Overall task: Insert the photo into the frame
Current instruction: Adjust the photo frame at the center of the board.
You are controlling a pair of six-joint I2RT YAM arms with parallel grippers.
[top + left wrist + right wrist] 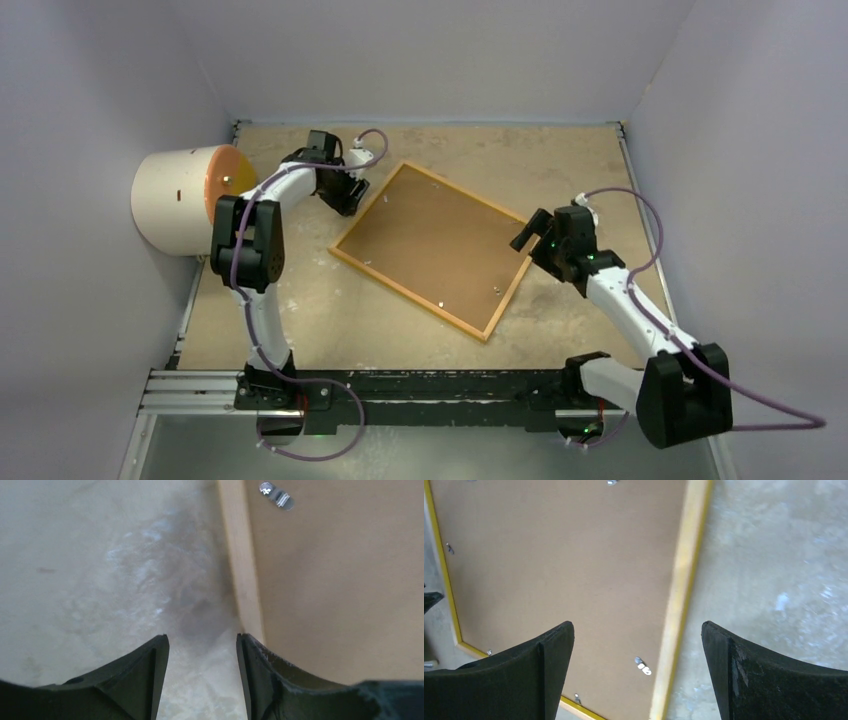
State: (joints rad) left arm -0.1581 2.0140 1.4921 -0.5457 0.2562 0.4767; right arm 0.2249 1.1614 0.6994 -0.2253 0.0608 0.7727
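Observation:
The frame (410, 293) lies back up in the middle of the table, light wood border showing, with the brown backing board (435, 245) set in it. The photo is not in view. My left gripper (345, 203) is open and empty, low over the table just outside the frame's left edge; its view shows the wood edge (245, 580) passing by the right fingertip (246, 645). My right gripper (527, 233) is open wide and empty above the frame's right edge (684, 580), with the backing board (564, 555) under its left finger.
A white cylinder with an orange face (185, 200) lies at the table's left edge, beside the left arm. Small metal clips (642, 666) hold the backing board along the frame's inner edge. Walls enclose the table on three sides.

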